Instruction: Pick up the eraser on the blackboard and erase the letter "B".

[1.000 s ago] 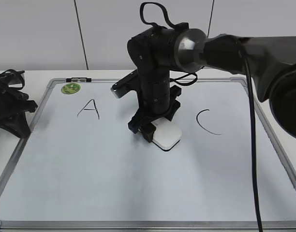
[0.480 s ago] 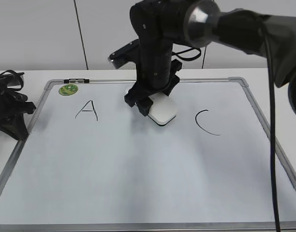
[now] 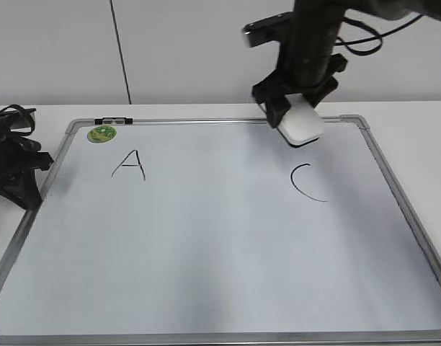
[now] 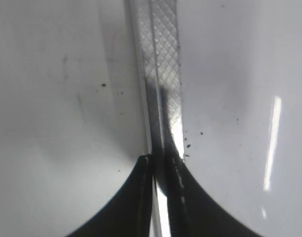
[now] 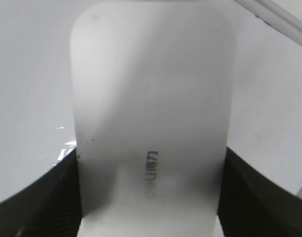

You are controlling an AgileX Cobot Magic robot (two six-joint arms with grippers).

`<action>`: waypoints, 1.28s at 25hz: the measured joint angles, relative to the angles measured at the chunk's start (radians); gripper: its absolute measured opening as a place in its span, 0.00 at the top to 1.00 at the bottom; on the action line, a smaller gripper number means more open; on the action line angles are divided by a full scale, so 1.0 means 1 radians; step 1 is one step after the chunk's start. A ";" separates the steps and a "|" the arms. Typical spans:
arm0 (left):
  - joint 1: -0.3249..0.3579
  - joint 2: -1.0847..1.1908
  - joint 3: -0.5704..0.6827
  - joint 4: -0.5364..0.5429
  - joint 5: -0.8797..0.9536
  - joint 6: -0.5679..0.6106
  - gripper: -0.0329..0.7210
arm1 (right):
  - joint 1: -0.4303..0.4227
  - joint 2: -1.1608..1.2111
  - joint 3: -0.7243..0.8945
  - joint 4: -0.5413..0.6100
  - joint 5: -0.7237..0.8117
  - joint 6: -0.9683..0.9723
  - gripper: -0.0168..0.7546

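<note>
The eraser (image 3: 301,124), gripped by the right fingers (image 3: 298,115) upper right, could slip and smudge the "C" (image 3: 308,182) below it; left fingers (image 4: 158,197) closed.

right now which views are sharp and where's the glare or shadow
Exterior view: sharp, even light, letters crisp, faint soft shadows on the blackboard. Left wrist view: close and soft, a bright glare streak at right, glints on the frame, left gripper fingers dark. Right wrist view: the eraser fills the frame, slightly blurred, shaded toward its lower edge, print just legible.
</note>
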 joint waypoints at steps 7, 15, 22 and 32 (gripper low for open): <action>0.000 0.000 0.000 0.000 0.000 0.000 0.91 | -0.178 -0.087 0.081 0.036 0.003 0.025 0.29; 0.000 0.000 0.000 0.000 0.000 0.000 0.90 | -0.261 -0.190 0.346 0.059 0.003 0.060 0.29; 0.000 0.000 0.000 0.000 0.000 0.000 0.90 | -0.296 -0.274 0.583 0.094 -0.085 0.089 0.29; 0.000 0.000 0.000 0.000 0.000 0.000 0.90 | -0.339 -0.275 0.658 0.101 -0.237 0.123 0.29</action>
